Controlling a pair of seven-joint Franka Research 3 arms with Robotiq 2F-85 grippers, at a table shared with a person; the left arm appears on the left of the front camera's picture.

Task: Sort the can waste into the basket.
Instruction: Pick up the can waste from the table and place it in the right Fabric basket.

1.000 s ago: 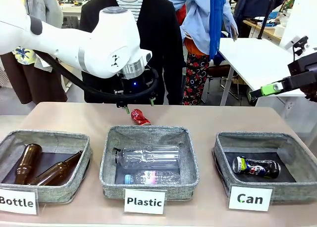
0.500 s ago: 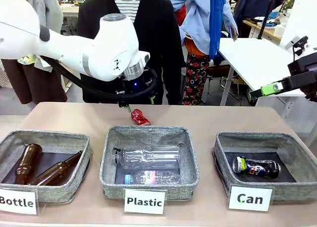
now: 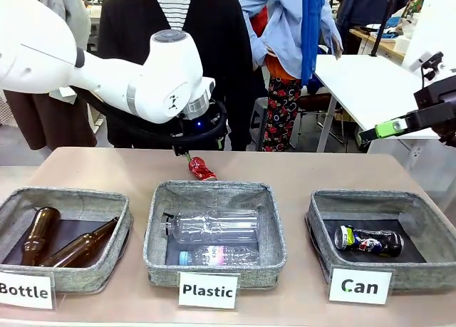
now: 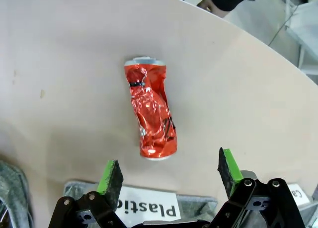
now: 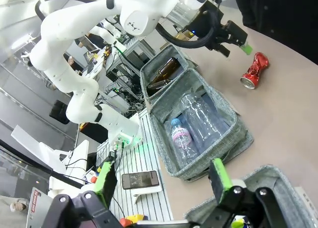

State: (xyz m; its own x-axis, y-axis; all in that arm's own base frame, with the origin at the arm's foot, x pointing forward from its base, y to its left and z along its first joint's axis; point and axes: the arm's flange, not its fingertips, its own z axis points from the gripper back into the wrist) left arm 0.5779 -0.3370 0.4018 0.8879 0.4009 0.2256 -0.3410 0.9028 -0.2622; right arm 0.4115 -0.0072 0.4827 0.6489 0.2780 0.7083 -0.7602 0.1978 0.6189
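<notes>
Left tool poised over the red can

Our left tool [image 4: 169, 166] hangs released above the crushed red can [image 4: 150, 116], which lies on the tabletop [image 4: 59, 64] just behind the Plastic bin [image 3: 214, 195]; we should centre on its waist, keep the fingers [image 4: 112, 172] across its width, then drop straight. The Can basket [image 3: 427, 220] sits far right, holding a dark can [image 3: 368, 240]; our right tool [image 5: 163, 177] waits released nearby

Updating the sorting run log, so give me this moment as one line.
left gripper: open, over crushed red can on table | right gripper: open, raised at right | Can basket: one dark can inside
</notes>
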